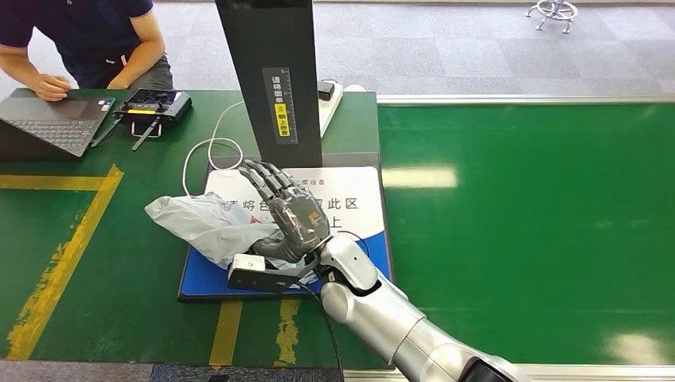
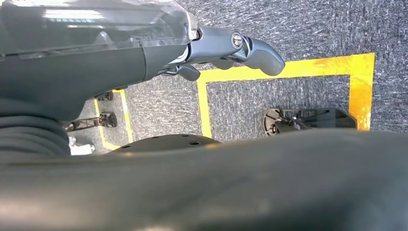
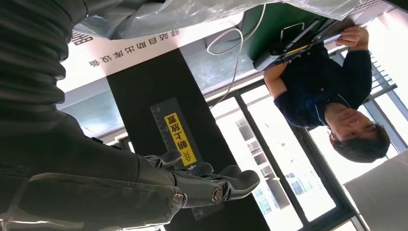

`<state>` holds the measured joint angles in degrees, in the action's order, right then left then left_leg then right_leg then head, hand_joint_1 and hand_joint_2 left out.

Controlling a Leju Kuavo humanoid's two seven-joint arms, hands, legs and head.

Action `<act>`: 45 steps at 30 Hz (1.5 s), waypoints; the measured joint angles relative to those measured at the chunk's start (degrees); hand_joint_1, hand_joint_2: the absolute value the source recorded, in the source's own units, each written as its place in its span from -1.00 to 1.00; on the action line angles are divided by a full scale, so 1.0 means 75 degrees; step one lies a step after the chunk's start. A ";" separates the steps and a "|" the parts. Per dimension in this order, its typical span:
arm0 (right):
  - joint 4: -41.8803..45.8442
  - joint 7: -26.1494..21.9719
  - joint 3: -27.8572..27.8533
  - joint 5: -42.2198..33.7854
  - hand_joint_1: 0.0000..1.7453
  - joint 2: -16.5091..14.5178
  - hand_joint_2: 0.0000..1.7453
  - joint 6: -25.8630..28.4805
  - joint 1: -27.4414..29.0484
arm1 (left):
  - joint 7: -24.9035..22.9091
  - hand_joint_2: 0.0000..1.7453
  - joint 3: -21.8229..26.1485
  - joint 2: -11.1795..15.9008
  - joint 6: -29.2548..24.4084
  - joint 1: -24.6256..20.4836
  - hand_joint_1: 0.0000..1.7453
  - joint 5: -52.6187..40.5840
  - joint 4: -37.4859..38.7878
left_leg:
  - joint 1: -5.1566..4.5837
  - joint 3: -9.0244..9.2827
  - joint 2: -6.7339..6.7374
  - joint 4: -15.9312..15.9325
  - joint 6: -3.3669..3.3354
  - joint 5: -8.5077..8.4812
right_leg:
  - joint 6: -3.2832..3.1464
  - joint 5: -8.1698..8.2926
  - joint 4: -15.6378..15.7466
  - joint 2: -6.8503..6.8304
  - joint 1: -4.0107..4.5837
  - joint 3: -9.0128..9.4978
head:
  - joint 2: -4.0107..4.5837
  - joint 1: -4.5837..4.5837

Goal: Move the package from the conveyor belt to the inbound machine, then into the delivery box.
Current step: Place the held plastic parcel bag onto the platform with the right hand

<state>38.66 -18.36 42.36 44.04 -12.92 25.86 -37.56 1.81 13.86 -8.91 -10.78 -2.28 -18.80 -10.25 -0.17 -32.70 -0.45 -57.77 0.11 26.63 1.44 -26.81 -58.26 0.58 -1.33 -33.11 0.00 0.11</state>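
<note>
Here the right hand (image 1: 288,208), fingers spread, rests on the grey package (image 1: 207,227) over a Chinese-lettered pad (image 1: 350,208)

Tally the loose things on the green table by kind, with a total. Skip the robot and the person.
Grey plastic package: 1
Laptop: 1
Handheld controller with screen: 1
White power strip: 1
White cable: 1
Blue and white scanner pad with its black post: 1
Total: 6
</note>
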 joint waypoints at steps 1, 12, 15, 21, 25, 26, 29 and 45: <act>-0.0003 0.0000 -0.0001 0.0000 -1.00 0.0000 1.00 0.0000 0.0000 | 0.0000 -1.00 0.0000 0.0001 0.0000 0.0000 -1.00 0.0000 0.0001 | 0.0000 0.0000 0.0000 0.0000 0.0000 0.0000 | 0.0000 0.0000 0.0000 0.0000 0.0000 0.0000 | 0.0000 0.0000; -0.0026 0.0046 -0.0023 0.0067 -1.00 0.0000 1.00 0.0070 0.0001 | 0.0000 -1.00 0.0000 0.0005 0.0012 0.0000 -1.00 -0.0060 0.0000 | 0.0000 0.0001 0.0000 -0.0001 0.0000 -0.0001 | -0.0001 0.0001 0.0001 0.0000 0.0000 0.0000 | 0.0000 0.0000; -0.0059 0.0105 -0.0047 0.0157 -1.00 0.0000 1.00 0.0135 0.0001 | 0.0000 -1.00 0.0000 0.0009 0.0025 0.0000 -1.00 -0.0091 -0.0001 | 0.0000 0.0001 0.0000 -0.0001 0.0000 -0.0001 | -0.0001 0.0001 0.0001 0.0000 0.0000 0.0000 | 0.0000 0.0000; -0.0250 0.0625 -0.0037 0.0733 -1.00 0.0000 1.00 -0.0123 -0.0044 | 0.0006 -1.00 0.0000 0.0021 0.0069 -0.0001 -1.00 -0.0118 -0.0001 | 0.0000 0.0001 0.0000 -0.0001 0.0000 -0.0001 | -0.0001 0.0001 0.0001 0.0000 0.0000 0.0001 | 0.0000 -0.0001; -0.0543 0.1931 0.0174 0.2226 -1.00 0.0020 1.00 0.0309 -0.0120 | 0.0009 -1.00 0.0002 0.0032 0.0087 0.0000 -1.00 -0.0143 -0.0001 | 0.0000 0.0001 0.0000 -0.0001 0.0001 -0.0004 | -0.0001 0.0002 0.0001 0.0000 0.0000 0.0001 | 0.0000 -0.0001; -0.0628 0.2226 0.0240 0.2610 -1.00 0.0028 1.00 0.0453 -0.0140 | 0.0009 -1.00 0.0003 0.0034 0.0090 0.0000 -1.00 -0.0153 -0.0001 | 0.0000 0.0001 0.0000 -0.0001 0.0001 -0.0004 | -0.0002 0.0003 0.0001 0.0000 0.0000 0.0001 | 0.0000 0.0000; -0.0856 0.2846 0.0326 0.3519 -1.00 0.0066 1.00 0.0702 -0.0177 | 0.0009 -1.00 0.0005 0.0034 0.0100 0.0001 -1.00 -0.0216 -0.0001 | 0.0000 0.0001 0.0000 -0.0003 0.0001 -0.0005 | -0.0001 0.0003 0.0001 0.0000 0.0000 0.0001 | 0.0000 -0.0001; -0.1429 0.4409 -0.0397 0.5671 -1.00 0.0434 1.00 0.1488 -0.0242 | 0.0009 -1.00 0.0030 0.0037 0.0115 0.0002 -1.00 -0.0503 0.0001 | 0.0000 -0.0002 0.0000 -0.0016 -0.0003 -0.0008 | 0.0007 0.0010 0.0001 0.0000 0.0000 0.0002 | 0.0000 0.0000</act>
<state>27.94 14.71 39.38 86.57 -9.66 37.01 -39.38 1.88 14.08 -8.63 -9.91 -2.27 -22.57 -10.24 -0.17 -32.71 -0.45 -57.89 0.08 26.56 1.48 -26.73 -58.26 0.58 -1.33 -33.10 0.00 0.11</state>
